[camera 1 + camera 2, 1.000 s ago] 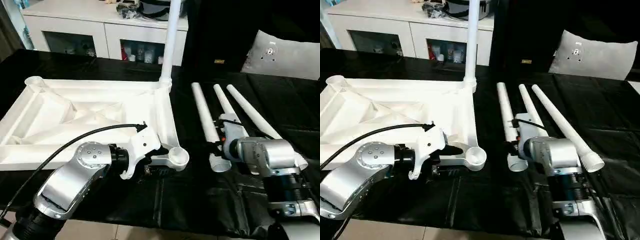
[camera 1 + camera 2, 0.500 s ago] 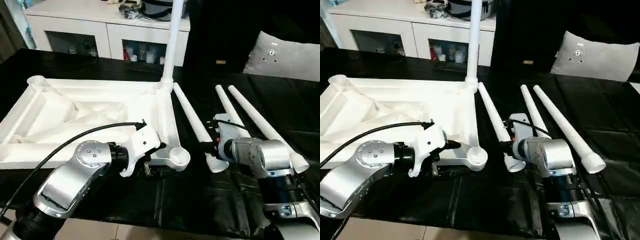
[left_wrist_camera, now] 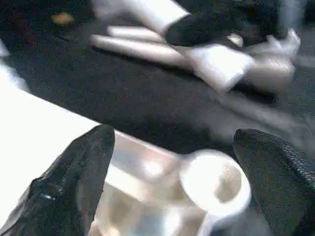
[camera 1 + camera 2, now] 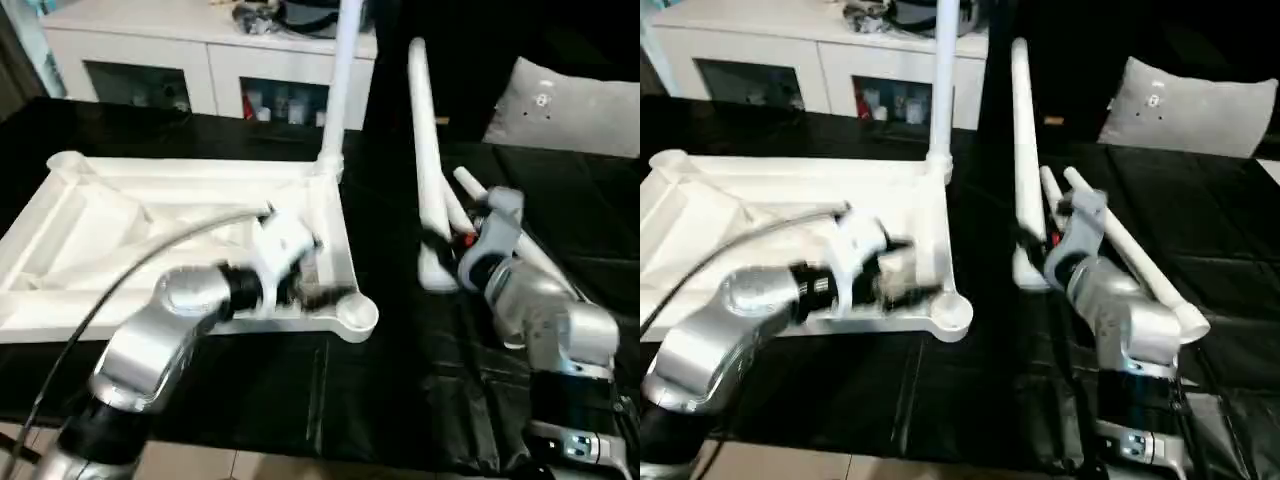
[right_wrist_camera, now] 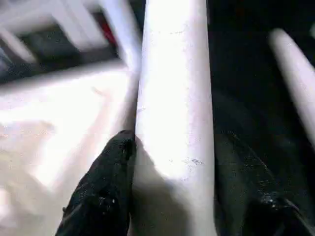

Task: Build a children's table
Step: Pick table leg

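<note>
Reporter: Black cloth (image 4: 250,390) covers the workbench, with white cabinets (image 4: 210,60) behind. Where is the tabletop?

Photographer: Upside down on the cloth, the white tabletop (image 4: 150,235) shows its ribbed underside. One leg (image 4: 340,85) stands upright in its far corner socket.

Reporter: And the arms?

Photographer: The right gripper (image 5: 172,201) clamps a second leg (image 4: 425,160), raised steeply just beside the tabletop. Two more legs (image 4: 1130,250) lie on the cloth beyond it. The left gripper (image 3: 172,177) hovers with fingers (image 3: 74,182) spread wide on either side of the tabletop's near corner socket (image 3: 214,182), holding nothing.
</note>
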### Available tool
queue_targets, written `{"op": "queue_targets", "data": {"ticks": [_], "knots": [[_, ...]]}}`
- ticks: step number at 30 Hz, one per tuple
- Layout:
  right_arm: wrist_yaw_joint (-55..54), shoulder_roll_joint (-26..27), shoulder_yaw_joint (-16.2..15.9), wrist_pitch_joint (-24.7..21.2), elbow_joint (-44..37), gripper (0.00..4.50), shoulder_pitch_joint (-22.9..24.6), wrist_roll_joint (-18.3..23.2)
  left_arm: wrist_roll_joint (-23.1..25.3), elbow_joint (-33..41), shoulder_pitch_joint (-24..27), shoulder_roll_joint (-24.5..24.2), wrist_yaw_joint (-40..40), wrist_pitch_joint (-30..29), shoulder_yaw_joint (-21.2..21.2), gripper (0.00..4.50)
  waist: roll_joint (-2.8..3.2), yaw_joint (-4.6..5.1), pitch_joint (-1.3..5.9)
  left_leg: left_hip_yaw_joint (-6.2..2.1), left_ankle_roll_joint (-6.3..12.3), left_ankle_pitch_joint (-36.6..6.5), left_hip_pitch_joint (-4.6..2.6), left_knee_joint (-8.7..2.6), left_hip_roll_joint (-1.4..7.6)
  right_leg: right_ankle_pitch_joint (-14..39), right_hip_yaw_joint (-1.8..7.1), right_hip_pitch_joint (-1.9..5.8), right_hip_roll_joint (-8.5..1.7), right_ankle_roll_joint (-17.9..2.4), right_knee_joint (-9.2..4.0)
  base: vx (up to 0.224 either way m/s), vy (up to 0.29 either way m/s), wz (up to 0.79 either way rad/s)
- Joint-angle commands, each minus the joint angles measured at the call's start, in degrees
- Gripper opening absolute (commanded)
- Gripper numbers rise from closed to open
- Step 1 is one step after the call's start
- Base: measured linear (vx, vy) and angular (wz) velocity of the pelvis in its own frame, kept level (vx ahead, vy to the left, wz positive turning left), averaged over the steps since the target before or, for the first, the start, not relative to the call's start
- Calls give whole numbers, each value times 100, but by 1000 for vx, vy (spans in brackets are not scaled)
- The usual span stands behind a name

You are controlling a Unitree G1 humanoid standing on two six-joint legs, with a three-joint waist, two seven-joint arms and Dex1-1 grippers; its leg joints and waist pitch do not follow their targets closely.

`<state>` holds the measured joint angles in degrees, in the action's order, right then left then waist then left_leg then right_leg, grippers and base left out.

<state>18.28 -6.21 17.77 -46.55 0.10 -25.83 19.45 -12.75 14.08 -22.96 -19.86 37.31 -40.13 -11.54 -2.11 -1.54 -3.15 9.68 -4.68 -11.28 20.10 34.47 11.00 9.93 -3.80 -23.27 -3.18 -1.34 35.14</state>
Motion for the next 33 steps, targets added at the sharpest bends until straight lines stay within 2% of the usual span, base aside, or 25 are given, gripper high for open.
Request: {"op": "queue_targets", "data": {"ticks": [1,3,4,6,7,9,11,13,14,17,23,27,30,31,33], "knots": [[323,66,233,270,-244,191,-67,404,-237,-118,-161,189,-224,-177,302,450,123,5,370,-30,-38,-972,3,-372,127,1605,270,306,-342,-707,-465,0,0,0],[718,179,300,400,-417,191,-31,812,-512,-216,-337,466,-363,-218,602,450,89,5,377,-11,23,-990,9,-355,111,1605,271,318,-335,-742,-488,0,0,0],[918,209,276,453,-508,191,12,1014,-662,-267,-434,626,-472,-251,779,450,124,-25,381,-38,45,-912,16,-368,133,1524,267,330,-348,-766,-475,0,0,0],[1237,213,188,422,-656,191,98,1294,-932,-344,-599,876,-638,-346,1066,450,101,-18,373,-16,86,-943,20,-359,123,1534,261,338,-338,-802,-495,0,0,0],[1553,207,105,324,-794,191,190,1548,-1229,-437,-804,1151,-828,-519,1411,450,102,-38,375,-23,118,-925,20,-357,127,1497,259,345,-346,-833,-495,0,0,0],[1660,200,75,291,-830,191,217,1631,-1340,-474,-889,1255,-912,-596,1548,450,90,-55,379,-36,150,-883,28,-356,131,1549,249,352,-357,-844,-500,0,0,0],[1870,171,-25,174,-910,191,289,1817,-1860,-534,-1136,1541,-1139,-777,2019,450,98,-52,371,-17,144,-886,37,-337,106,1663,245,355,-354,-853,-516,0,0,0],[2039,150,-112,66,-1008,191,367,1976,-2276,-551,-1297,1732,-1296,-944,2343,450,84,-75,376,-39,167,-854,43,-345,113,1692,235,355,-359,-844,-528,0,0,0],[2094,130,-147,27,-1052,191,405,2060,-2409,-550,-1349,1789,-1349,-1008,2429,450,48,-85,377,-29,190,-841,43,-340,106,1748,231,359,-362,-830,-526,0,0,0],[2307,67,-306,-109,-1205,191,560,2301,-2937,-464,-1461,1994,-1425,-1396,2614,450,40,-100,368,-33,230,-779,59,-340,116,1936,224,345,-369,-713,-553,0,0,0],[2408,23,-425,-119,-1257,191,661,2419,-2981,-366,-1387,1986,-1447,-1752,2517,450,32,-117,352,-36,205,-795,59,-351,109,2357,217,312,-370,-426,-611,0,0,0],[2448,-53,-548,-76,-1297,191,716,2373,-2969,-371,-1333,1919,-1588,-1833,2418,450,41,-125,355,-47,176,-791,51,-361,118,2354,213,301,-361,-333,-613,0,0,0],[2460,-240,-859,154,-1335,191,805,2052,-3171,-315,-1339,1980,-1741,-1921,2480,450,46,-141,363,-49,149,-742,58,-359,128,2190,214,313,-368,-362,-601,0,0,0],[2429,-271,-983,298,-1340,191,830,1890,-3182,-282,-1338,2008,-1769,-1937,2477,450,27,-136,363,-46,148,-721,68,-359,126,2135,216,318,-363,-386,-594,0,0,0],[2353,-266,-1115,496,-1334,191,854,1688,-3198,-244,-1332,2059,-1788,-1951,2481,450,35,-137,360,-43,143,-722,73,-356,122,2187,217,313,-371,-385,-599,0,0,0]]}}
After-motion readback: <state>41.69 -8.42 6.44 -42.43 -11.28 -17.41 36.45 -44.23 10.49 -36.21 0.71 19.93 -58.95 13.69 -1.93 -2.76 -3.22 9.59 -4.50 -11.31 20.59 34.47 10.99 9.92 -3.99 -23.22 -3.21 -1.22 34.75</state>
